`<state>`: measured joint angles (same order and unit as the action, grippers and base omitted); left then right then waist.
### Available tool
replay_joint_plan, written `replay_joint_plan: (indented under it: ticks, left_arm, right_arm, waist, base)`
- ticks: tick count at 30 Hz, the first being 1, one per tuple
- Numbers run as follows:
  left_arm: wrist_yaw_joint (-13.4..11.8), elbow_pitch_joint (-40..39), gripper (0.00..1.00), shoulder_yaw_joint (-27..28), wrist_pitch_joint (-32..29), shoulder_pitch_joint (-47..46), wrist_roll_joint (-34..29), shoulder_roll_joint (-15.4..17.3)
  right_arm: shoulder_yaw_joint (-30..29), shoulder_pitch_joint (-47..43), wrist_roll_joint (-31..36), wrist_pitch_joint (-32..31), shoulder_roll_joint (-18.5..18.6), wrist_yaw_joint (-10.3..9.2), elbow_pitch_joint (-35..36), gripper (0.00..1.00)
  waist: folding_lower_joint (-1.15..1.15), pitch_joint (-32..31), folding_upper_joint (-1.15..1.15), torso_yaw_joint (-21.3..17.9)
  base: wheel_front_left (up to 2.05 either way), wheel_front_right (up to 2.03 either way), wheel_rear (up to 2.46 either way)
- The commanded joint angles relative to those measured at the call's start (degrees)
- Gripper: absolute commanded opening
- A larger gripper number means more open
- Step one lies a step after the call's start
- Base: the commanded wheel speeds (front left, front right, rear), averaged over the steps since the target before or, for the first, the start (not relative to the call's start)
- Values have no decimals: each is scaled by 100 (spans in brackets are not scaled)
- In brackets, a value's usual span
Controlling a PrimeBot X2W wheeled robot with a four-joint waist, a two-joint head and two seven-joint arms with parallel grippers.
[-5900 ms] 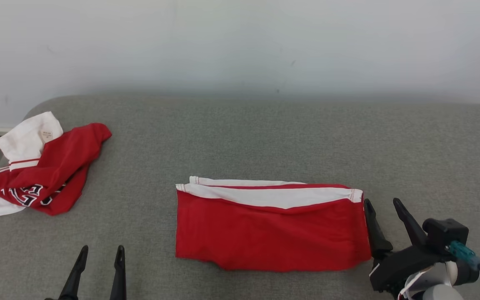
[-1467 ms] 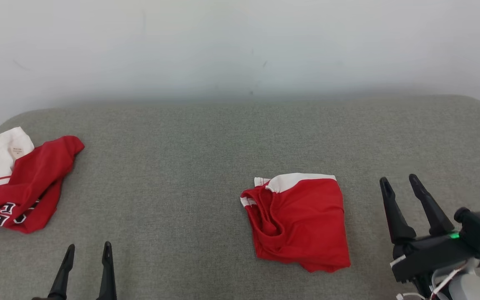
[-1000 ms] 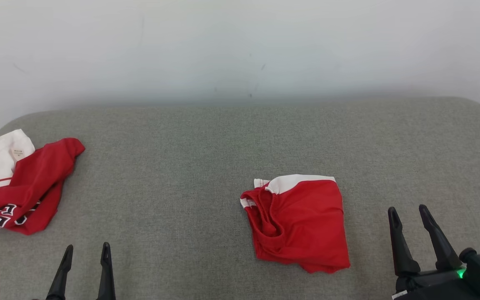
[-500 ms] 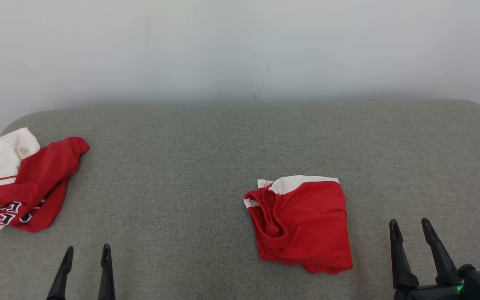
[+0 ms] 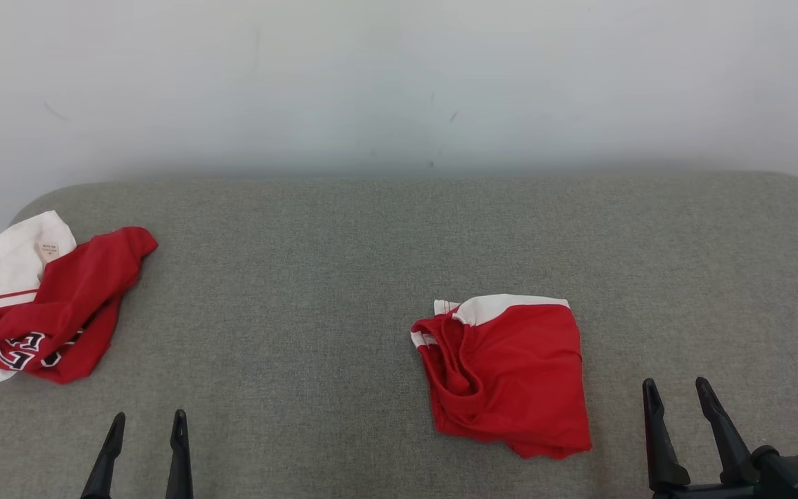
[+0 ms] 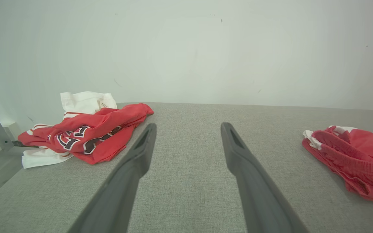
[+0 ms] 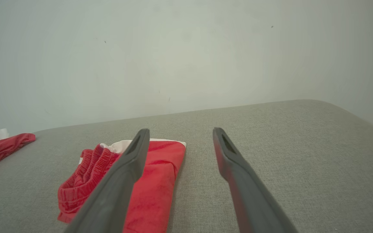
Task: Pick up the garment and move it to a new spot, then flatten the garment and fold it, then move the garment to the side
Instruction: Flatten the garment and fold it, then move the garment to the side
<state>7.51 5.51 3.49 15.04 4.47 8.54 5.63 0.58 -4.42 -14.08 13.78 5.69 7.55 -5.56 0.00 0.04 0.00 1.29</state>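
Right end effector (image 5: 674,382) has pulled back from the folded red shorts (image 5: 506,378), fingers spread, empty. Left end effector (image 5: 149,415) is spread too. Shorts lie right of centre on the bench (image 5: 302,277); I see open room toward its right edge.

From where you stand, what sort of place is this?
Likely a bare test room for practising clothes folding: a grey fabric-covered surface against a plain white wall, with one folded red garment and a crumpled red-and-white jersey on it.
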Motion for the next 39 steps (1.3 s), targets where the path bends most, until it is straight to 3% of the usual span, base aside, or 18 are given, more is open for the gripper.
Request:
replay_joint_plan:
  ticks: [1,39]
  left_arm:
    - [-9,5,100,-8,19,56,-54,24]
    - [-40,89,100,-169,19,106,2,221]
  right_arm:
    - [-4,-36,16,-9,-21,-10,-6,100]
    - [41,-91,46,-221,-69,-10,-68,100]
  waist:
    - [0,-1,0,-1]
    - [0,-57,0,48]
  base:
    - [0,0,0]
    - [0,0,0]
